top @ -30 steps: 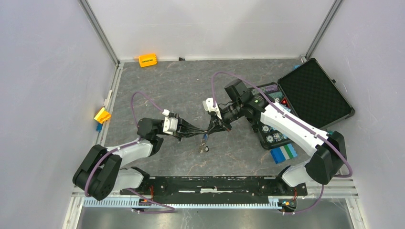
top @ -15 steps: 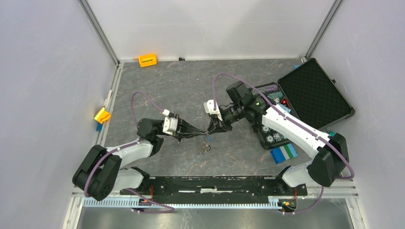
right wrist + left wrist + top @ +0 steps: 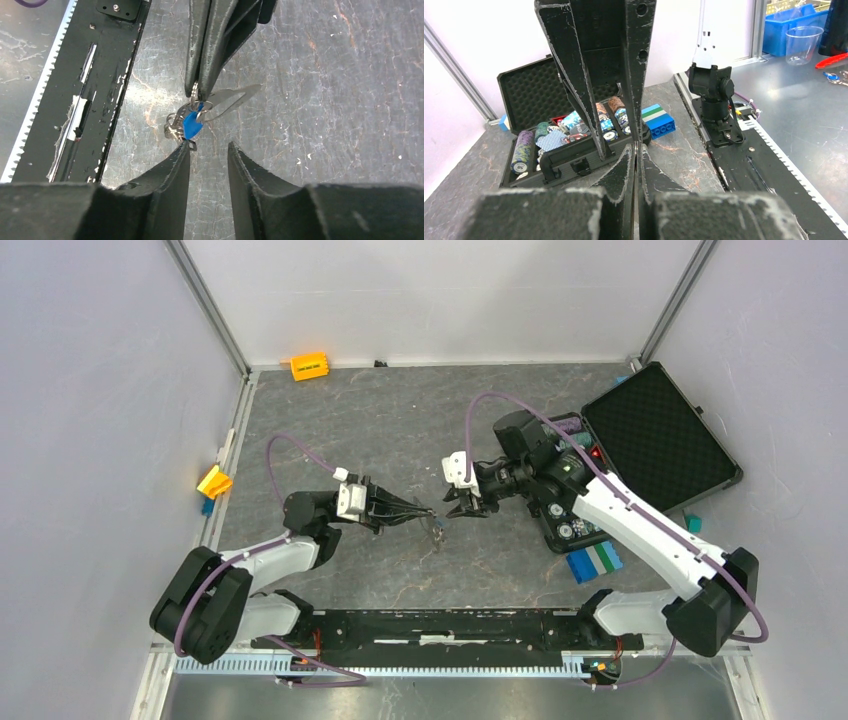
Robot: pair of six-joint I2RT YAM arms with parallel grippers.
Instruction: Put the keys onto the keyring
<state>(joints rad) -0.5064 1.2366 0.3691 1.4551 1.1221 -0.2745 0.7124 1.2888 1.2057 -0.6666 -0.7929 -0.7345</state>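
Nearly done, perhaps — my left gripper clamps the keyring, the blue-tagged key dangling from it, my right gripper open just beside — whether the black-headed key is on, I cannot tell.

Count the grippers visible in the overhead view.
2. The left gripper, centre-left, is shut on the keyring; the right gripper, open, faces it from the right. None seem hidden.
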